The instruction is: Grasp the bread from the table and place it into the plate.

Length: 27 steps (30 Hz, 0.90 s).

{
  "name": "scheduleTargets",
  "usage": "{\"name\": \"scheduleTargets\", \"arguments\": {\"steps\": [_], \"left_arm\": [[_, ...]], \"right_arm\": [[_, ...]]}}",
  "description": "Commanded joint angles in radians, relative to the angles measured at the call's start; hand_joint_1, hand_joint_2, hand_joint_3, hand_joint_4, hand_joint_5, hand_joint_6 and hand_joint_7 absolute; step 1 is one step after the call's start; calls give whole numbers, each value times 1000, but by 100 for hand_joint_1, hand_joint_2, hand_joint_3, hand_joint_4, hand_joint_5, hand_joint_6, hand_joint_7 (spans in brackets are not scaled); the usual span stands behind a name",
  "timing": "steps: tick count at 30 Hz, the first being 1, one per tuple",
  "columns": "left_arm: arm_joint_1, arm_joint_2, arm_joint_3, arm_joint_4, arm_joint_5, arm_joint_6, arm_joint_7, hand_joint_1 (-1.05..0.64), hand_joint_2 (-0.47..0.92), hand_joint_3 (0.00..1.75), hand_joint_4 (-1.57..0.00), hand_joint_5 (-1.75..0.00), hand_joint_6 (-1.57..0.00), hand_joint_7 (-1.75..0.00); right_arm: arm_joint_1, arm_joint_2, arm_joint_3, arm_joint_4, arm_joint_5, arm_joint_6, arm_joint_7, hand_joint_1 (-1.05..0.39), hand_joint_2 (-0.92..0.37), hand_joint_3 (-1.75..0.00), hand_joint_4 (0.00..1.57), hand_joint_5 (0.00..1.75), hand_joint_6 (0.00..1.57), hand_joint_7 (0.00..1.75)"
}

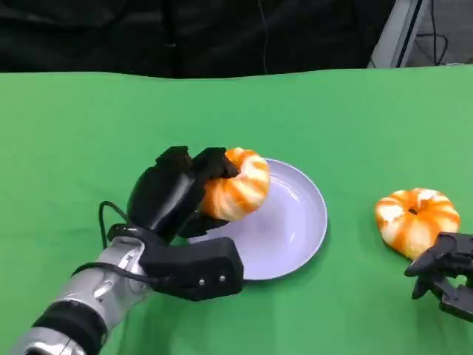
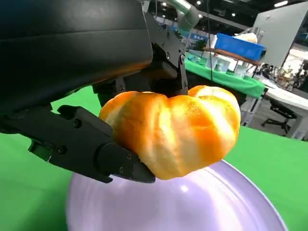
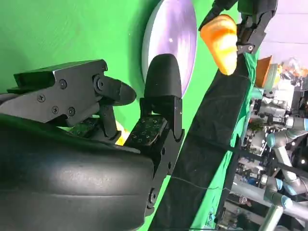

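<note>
The left hand (image 1: 177,194) grips the bread (image 1: 236,185) by its puffy sides above the plate (image 1: 295,237); it looks light, soft, easily squashed, while the right hand (image 1: 443,272) rests spread and empty.

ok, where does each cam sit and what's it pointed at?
Head: up high, looking down at the table; both arms show, left robot hand holding bread over the plate.
Left wrist: behind that hand, facing the bread above the plate.
Right wrist: behind the right robot hand, facing across the table.
All three share bread and plate.
</note>
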<state>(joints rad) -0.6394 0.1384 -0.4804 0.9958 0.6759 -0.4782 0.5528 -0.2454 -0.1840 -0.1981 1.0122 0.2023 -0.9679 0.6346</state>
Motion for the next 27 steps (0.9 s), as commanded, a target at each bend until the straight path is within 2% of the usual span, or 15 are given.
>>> {"name": "scheduleTargets", "arguments": {"steps": [1, 27], "left_arm": [[-42, -10, -4, 34, -2, -19, -18, -11, 92, 30, -42, -175, -48, -148], [-129, -88, -30, 229, -1, -16, -45, -11, 92, 27, -42, -175, -50, -147]], "right_arm": [[9, -9, 2, -5, 0, -2, -9, 10, -85, -60, 87, 138, 97, 90], [11, -9, 17, -7, -1, -11, -28, 9, -83, -62, 87, 137, 96, 91]]}}
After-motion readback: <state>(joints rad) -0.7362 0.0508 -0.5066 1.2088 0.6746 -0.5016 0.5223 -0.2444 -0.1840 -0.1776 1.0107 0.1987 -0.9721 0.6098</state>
